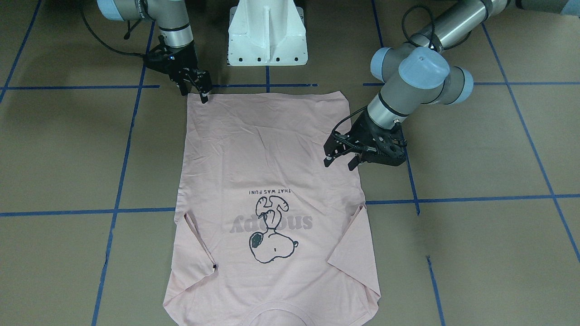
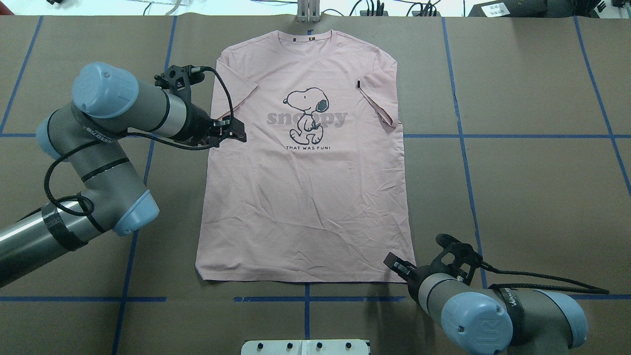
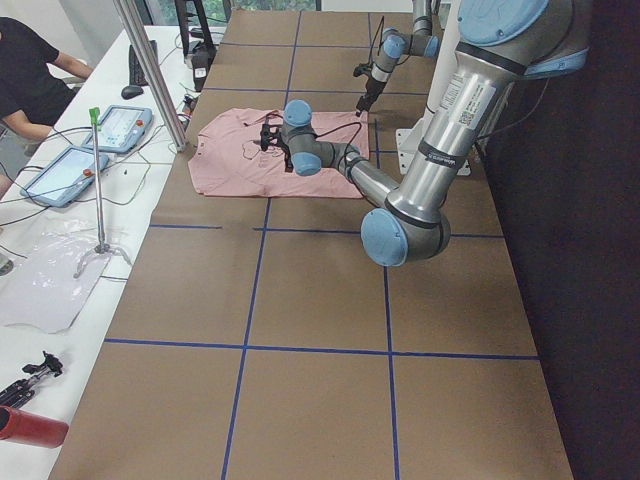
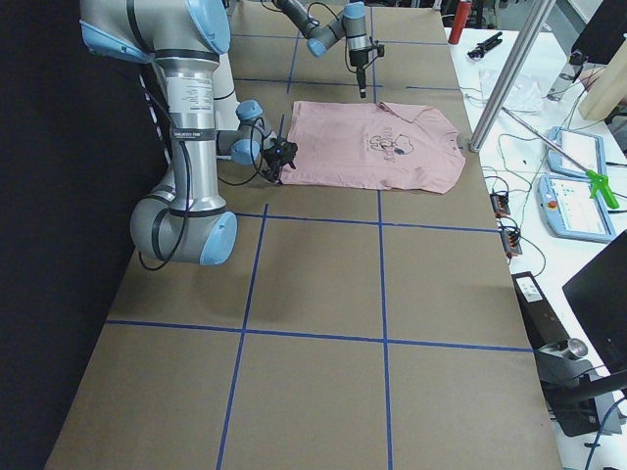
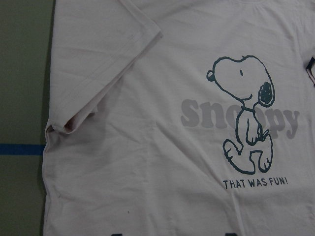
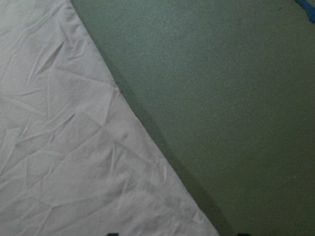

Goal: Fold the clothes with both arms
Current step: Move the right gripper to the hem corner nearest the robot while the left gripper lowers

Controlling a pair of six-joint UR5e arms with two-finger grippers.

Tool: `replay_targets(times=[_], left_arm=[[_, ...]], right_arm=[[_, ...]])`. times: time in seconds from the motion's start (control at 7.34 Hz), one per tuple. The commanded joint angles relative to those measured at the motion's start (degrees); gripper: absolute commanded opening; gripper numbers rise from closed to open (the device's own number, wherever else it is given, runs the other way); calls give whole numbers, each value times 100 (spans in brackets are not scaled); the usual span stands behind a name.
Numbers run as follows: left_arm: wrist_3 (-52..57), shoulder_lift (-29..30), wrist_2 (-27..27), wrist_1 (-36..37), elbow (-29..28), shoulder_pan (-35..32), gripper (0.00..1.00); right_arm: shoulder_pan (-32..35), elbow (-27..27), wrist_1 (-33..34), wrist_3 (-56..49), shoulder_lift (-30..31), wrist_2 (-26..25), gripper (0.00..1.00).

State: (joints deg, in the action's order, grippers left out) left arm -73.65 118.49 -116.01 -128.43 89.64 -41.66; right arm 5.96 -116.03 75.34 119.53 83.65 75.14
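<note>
Two arms, one pink T-shirt

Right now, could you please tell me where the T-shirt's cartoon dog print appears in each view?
Front-facing: dog print lower centre, upside down.
Overhead: print upper centre.
Exterior left: print upper centre-left, small.
Exterior right: print upper centre-right, small.
Left wrist: print right half, large.
Right wrist: not in it.
Landmark: grey lettering across it.

Even overhead light, soft shadows, dim wrist views.
</note>
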Motion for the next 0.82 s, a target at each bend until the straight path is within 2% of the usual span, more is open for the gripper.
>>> replay_targets(times=[0.0,0.14,0.27,0.68], left_arm=[[-9,-1,-9,-7,10,-9,77],[-18,-1,-9,-7,18,0,77],[-27,-1,0,-7,45,-9,77],[-36,-1,0,2,53,-9,77]], right_arm=[[-51,46,-2,0,38,1,73],[-51,20,-2,17,38,1,31],[-51,-7,-2,18,46,1,0],[-138,-173,269,9,46,1,0]])
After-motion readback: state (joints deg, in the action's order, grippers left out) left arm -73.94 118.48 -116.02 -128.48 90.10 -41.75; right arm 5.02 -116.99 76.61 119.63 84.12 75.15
